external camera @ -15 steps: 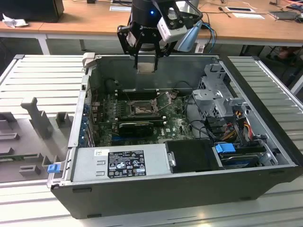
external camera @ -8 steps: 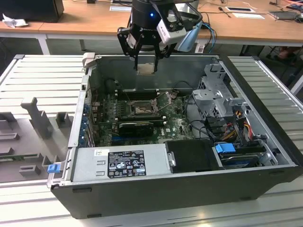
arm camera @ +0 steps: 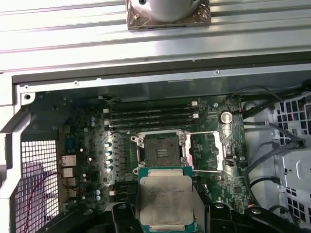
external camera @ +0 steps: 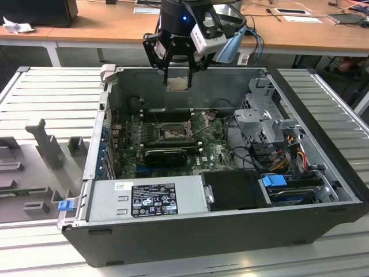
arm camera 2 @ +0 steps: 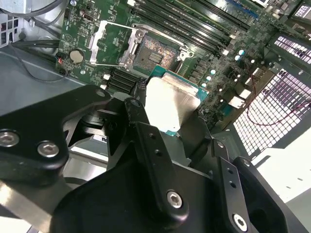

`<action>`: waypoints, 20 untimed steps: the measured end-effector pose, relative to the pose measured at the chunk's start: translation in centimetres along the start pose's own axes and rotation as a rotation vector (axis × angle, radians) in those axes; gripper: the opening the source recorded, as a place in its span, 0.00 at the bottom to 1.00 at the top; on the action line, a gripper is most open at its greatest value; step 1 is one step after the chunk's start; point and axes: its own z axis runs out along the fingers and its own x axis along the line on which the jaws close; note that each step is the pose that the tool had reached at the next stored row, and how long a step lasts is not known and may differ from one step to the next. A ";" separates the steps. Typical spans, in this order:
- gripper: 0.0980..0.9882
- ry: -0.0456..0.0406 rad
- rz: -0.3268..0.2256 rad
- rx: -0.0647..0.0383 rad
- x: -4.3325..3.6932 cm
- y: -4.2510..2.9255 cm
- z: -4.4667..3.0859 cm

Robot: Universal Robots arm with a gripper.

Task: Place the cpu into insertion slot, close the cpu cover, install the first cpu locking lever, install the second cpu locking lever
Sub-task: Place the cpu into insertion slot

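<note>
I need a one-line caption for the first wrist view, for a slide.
The gripper holds the cpu above the motherboard, whose insertion slot lies uncovered.

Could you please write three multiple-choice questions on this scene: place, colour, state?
1. Where is the cpu? A. in the insertion slot B. in the gripper, above the case C. on the case's rim
2. What colour is the motherboard? A. red B. white C. green
3. How is the cpu cover? A. swung open B. shut over the slot C. missing
Answers: 1 B, the gripper holds it over the open case; 2 C, green board surrounds the slot; 3 A, the slot's dark centre lies bare.
</note>
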 end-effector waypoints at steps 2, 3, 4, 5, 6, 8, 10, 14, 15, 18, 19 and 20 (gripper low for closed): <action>0.48 -0.0011 0.012 0.000 0.00 0.00 0.00; 0.48 -0.0017 0.019 0.000 0.00 0.00 0.01; 0.48 -0.0020 0.023 0.000 0.00 0.00 0.01; 0.48 -0.0023 0.026 0.000 0.00 0.00 0.01; 0.48 -0.0025 0.028 -0.001 0.00 0.00 0.01; 0.48 -0.0029 0.033 -0.001 0.00 0.00 0.01; 0.48 -0.0033 0.037 -0.001 0.00 0.00 0.01; 0.48 -0.0044 0.049 -0.001 0.00 0.00 0.01; 0.48 -0.0048 0.054 -0.001 0.00 0.00 0.01; 0.48 -0.0066 0.075 -0.001 0.00 -0.01 0.03; 0.48 -0.0073 0.083 -0.001 0.00 -0.01 0.03; 0.48 -0.0088 0.100 -0.002 0.00 -0.01 0.06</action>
